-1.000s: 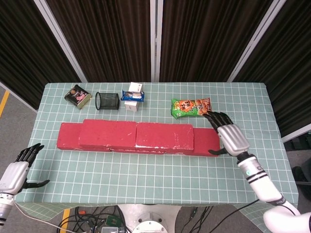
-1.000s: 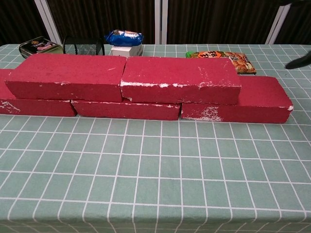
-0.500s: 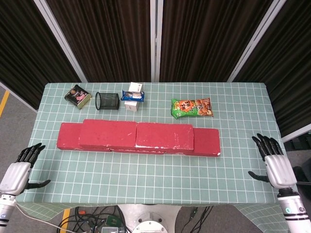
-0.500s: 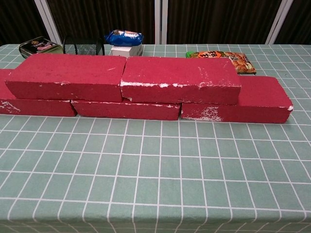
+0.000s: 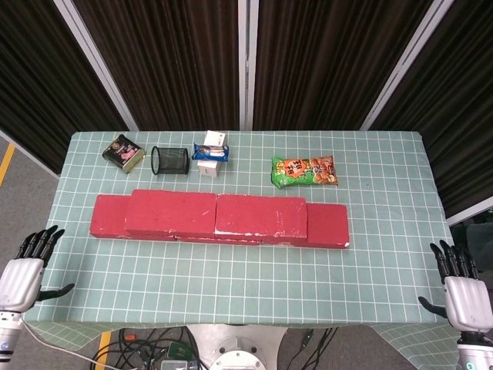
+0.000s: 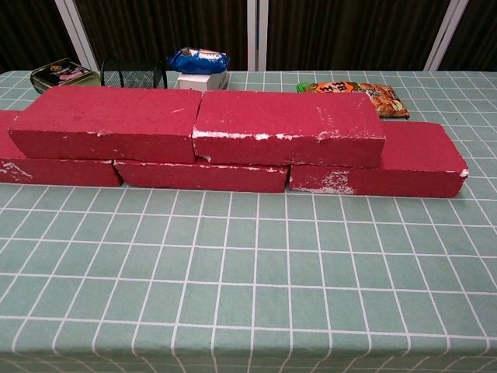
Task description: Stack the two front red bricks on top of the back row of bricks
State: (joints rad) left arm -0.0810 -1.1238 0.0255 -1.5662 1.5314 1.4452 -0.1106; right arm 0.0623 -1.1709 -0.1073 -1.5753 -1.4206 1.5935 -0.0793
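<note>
— Bricks: how many were there, and where?

— Five red ones near the middle of the table (image 5: 385, 254). Three formed the bottom row (image 6: 203, 176), laid end to end. The two upper bricks sat on top of that row: the left top brick (image 5: 171, 212) and the right top brick (image 5: 261, 216), touching end to end. The bottom row stuck out past them at both ends.

— And the hands?

— Two, both off the table and holding nothing. The left hand (image 5: 23, 274) hung beside the near left corner, fingers spread and pointing forward. The right hand (image 5: 464, 294) was by the near right corner, fingers likewise apart. Neither showed in the chest view.

— Anything else on the cloth?

— Four things behind the bricks: one tin (image 5: 124, 152), one black mesh cup (image 5: 170, 160), one white box (image 5: 212, 164) with a blue packet (image 5: 210, 153) lying on it, and one green snack bag (image 5: 303, 170) well apart to the right.
</note>
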